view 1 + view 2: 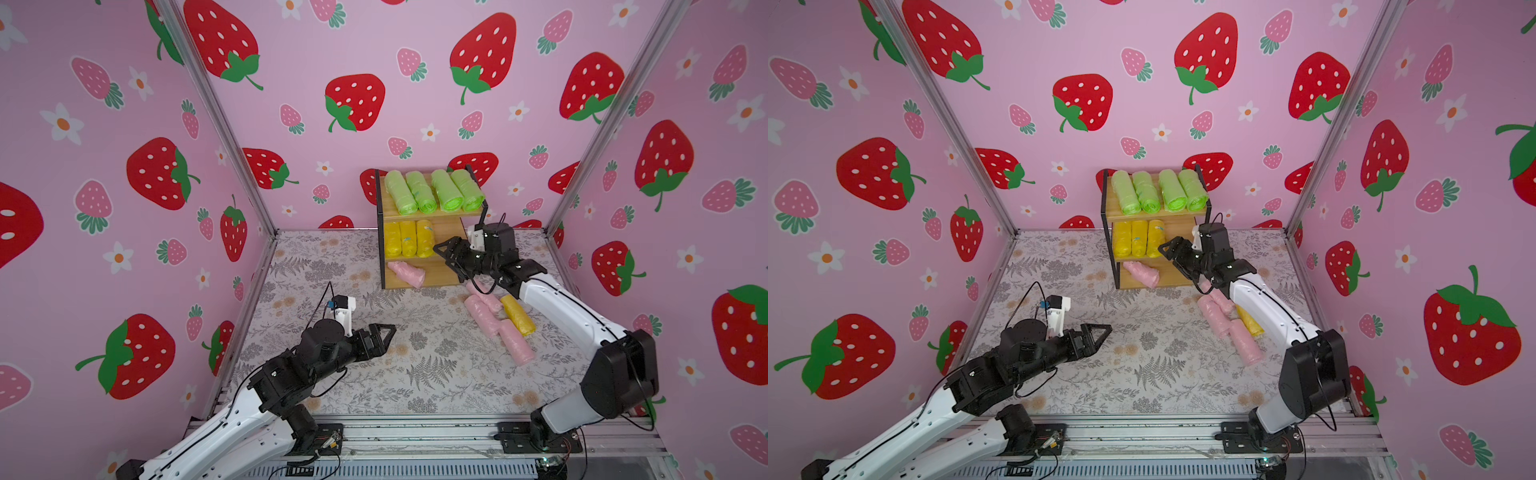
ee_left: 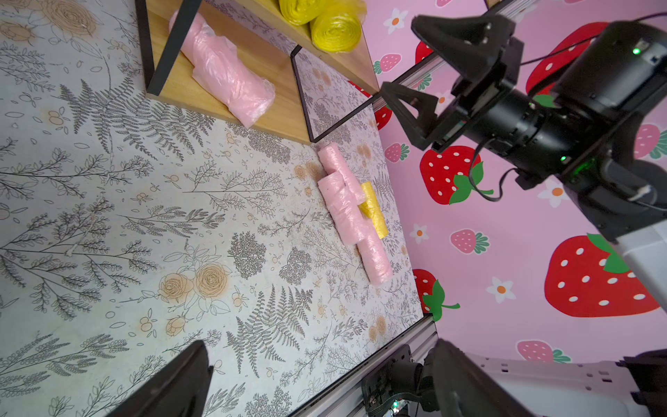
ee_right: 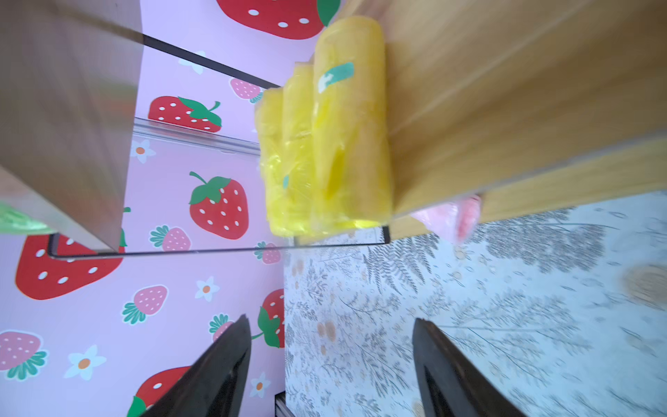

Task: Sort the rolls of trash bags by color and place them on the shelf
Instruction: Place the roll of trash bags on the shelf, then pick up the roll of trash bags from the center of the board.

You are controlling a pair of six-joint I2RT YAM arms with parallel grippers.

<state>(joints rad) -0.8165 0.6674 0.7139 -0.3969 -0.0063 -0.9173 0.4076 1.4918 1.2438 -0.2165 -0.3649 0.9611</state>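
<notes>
- Yellow rolls [image 1: 409, 239], three, side by side on the middle board of the shelf [image 1: 432, 216]; room for a fourth at that board's right end.
- Green rolls [image 1: 432, 191], four, across the shelf top; one pink roll [image 1: 407, 273] lying askew on the bottom board.
- Right gripper [image 3: 330, 321] at the right end of the middle board, jaws apart, nothing between them, nearest yellow just beyond the tips.
- Left gripper [image 1: 388, 332] spread wide and empty, well off the shelf's front left.
- Loose yellow [image 1: 517, 314] and three loose pinks [image 1: 494, 322] heaped on the table [image 1: 415, 390] near the shelf's front right corner, touching one another.
- Could catch a finger on the shelf's black frame or the board above if drawn back carelessly; enough, probably, to shove the light rack and roll greens off the top.
- Could brush the nearest yellow and drag its slack film over the board edge.
- Likely to pinch a neighbouring pink along with the loose yellow, or scatter the heap; soft crinkly wrap, prone to slipping from a shallow pinch.
- Little room on the bottom board beside the askew pink; easy to knock it out while adding three more.
</notes>
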